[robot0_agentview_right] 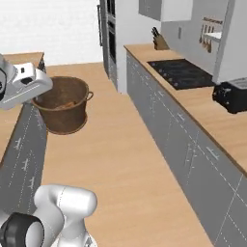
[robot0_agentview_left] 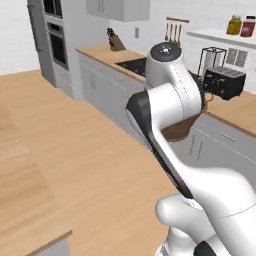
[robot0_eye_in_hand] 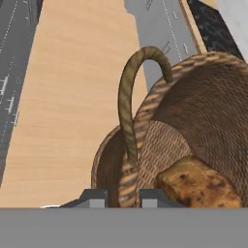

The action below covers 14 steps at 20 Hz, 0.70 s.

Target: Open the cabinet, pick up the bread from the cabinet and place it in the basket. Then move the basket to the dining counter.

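Dark brown woven basket [robot0_eye_in_hand: 193,121] carried above the wood floor [robot0_agentview_right: 120,159], bread [robot0_eye_in_hand: 198,186] inside | gripper [robot0_eye_in_hand: 122,196] pinched tight on the basket's rim (beside a loop handle [robot0_eye_in_hand: 133,92]) | worktop [robot0_agentview_right: 212,116] well apart

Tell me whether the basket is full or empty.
Not empty: the bread lies inside the basket on its woven bottom, and the rest of the inside is bare. The hand is shut on the basket's rim.
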{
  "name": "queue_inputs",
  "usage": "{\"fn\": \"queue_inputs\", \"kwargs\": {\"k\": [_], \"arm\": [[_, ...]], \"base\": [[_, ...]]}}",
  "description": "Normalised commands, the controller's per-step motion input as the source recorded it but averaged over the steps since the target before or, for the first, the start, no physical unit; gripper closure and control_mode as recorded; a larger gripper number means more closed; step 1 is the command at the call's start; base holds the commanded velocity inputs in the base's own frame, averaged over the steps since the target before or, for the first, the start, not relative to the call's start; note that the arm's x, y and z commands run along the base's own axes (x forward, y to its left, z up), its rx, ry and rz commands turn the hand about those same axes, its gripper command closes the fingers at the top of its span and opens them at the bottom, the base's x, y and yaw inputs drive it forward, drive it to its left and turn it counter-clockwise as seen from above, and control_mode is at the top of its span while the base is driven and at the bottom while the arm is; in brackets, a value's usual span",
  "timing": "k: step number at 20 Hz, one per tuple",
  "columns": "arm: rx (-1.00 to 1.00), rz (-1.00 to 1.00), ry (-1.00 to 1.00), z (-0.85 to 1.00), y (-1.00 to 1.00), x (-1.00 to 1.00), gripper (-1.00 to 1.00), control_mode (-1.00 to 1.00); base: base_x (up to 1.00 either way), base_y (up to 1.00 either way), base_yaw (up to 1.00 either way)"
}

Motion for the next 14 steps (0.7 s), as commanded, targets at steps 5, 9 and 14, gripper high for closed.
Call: {"fn": "queue_inputs", "kwargs": {"k": [5,9,14], "arm": [[0.00,0.00,0.00,0.00,0.00,0.00,1.00,1.00],[0.00,0.00,0.00,0.00,0.00,0.00,1.00,1.00],[0.00,0.00,0.00,0.00,0.00,0.00,1.00,1.00]], "base": [[-0.57,-0.16,0.73],[-0.94,-0.15,0.25],[-0.55,0.55,0.02]]}}
